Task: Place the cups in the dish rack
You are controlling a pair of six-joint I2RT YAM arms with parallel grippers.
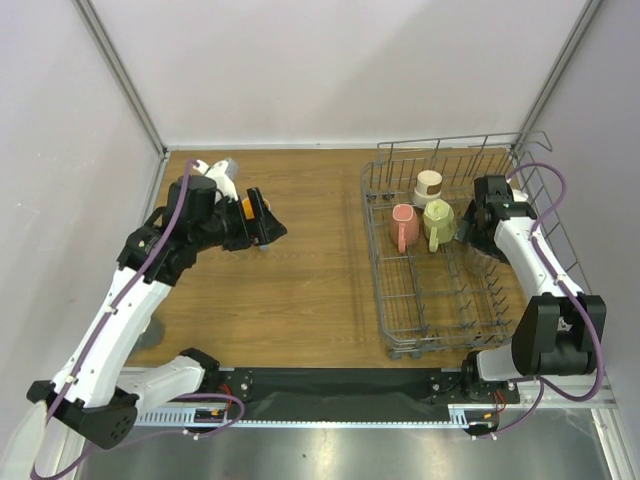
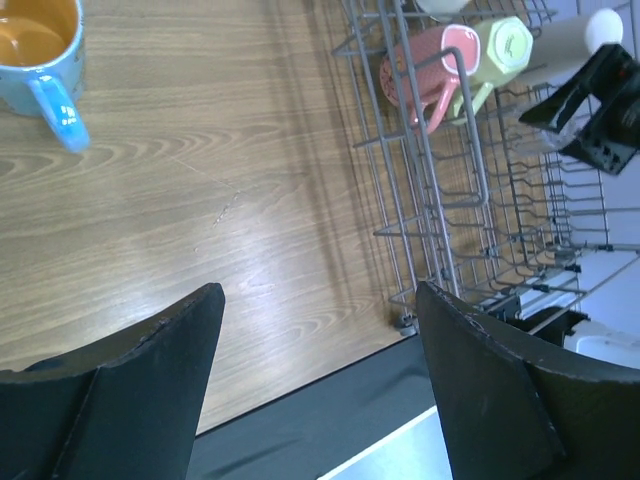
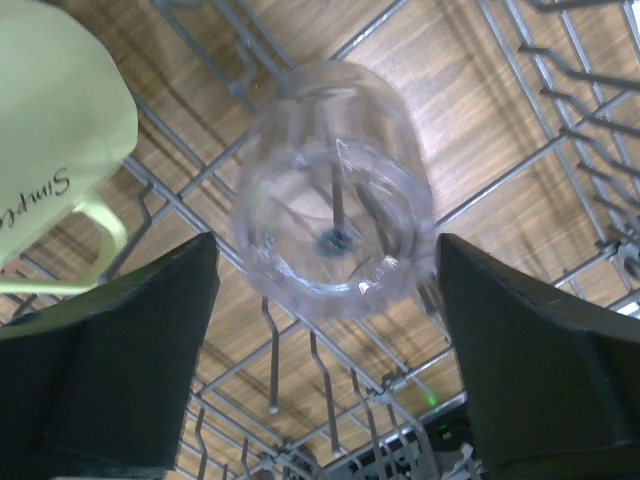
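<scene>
Wood table, dish rack on its right half, long side running away from the arm bases. Three cups are in the rack's far-left part: pink mug and yellow-green mug side by side and close enough to touch, both tilted on the tines, with a beige cup just behind them. The right gripper is down inside the rack just right of the yellow-green mug, fingers spread wide. A clear glass stands between them with a tine showing up through it; a sliver of gap shows on the left side, and on the right I cannot tell if the finger touches. The yellow-green mug's handle shows at the left edge of the right wrist view, with lettering on its side. The left gripper is out over bare table, left of the rack and well apart from it — jaws parted wide, nothing between them. A blue mug with an orange inside stands upright on the table close by, handle toward the wrist camera, not touched. A grey-blue cup sits near the front-left corner of the table, partly hidden behind the left arm — details too small to read.
</scene>
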